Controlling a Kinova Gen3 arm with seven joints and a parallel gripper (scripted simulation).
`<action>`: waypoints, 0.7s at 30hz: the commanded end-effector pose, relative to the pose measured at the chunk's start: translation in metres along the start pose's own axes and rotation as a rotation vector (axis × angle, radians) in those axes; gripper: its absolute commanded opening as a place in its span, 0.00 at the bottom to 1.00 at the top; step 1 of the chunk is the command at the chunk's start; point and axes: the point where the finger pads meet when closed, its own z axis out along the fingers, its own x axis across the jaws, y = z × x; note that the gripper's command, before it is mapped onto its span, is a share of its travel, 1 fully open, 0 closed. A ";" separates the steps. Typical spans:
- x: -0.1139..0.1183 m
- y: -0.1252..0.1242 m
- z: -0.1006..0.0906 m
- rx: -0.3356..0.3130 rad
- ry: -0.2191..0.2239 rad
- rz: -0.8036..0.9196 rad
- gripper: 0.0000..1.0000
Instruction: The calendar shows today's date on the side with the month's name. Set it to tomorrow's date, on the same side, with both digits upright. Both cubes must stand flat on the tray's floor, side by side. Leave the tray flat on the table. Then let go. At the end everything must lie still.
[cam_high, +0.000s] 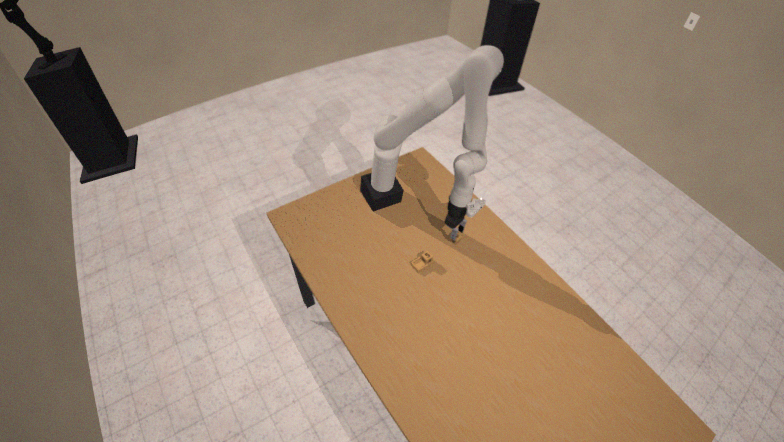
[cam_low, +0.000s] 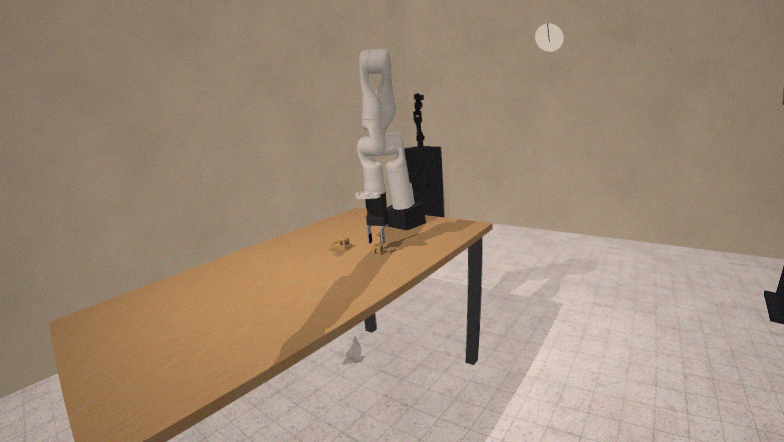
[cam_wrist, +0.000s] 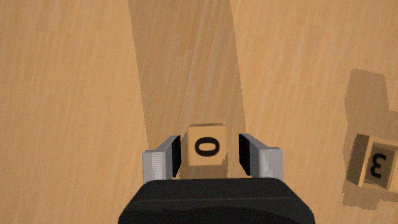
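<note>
Showed orange-brown with fine, streaky grain on the wooden tabletop (cam_high: 494, 356) (cam_low: 192, 301) (cam_wrist: 75, 100), lighter tan on the calendar tray (cam_high: 418, 266) (cam_low: 334, 246) (cam_wrist: 361, 167) and the cube (cam_low: 377, 250) (cam_wrist: 195, 157) marked with a black 0, and black again on the digit 3 (cam_wrist: 378, 165). Ran off-white along the Kinova arm (cam_high: 422, 112) (cam_low: 375, 109), black on the gripper's (cam_high: 458, 233) (cam_low: 376, 240) (cam_wrist: 210, 152) body and finger pads, and silvery grey on its fingers. Spread brownish beige over the walls (cam_high: 219, 54) (cam_low: 219, 109) and pale, speckled pinkish white, gridded with darker lines, over the tiled floor (cam_high: 192, 274) (cam_low: 631, 329).
</note>
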 end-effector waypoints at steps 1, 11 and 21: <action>0.000 0.001 0.000 0.000 0.001 -0.010 0.90; -0.001 0.000 0.000 0.001 0.001 -0.010 0.90; -0.001 0.000 0.000 0.001 0.001 -0.010 0.90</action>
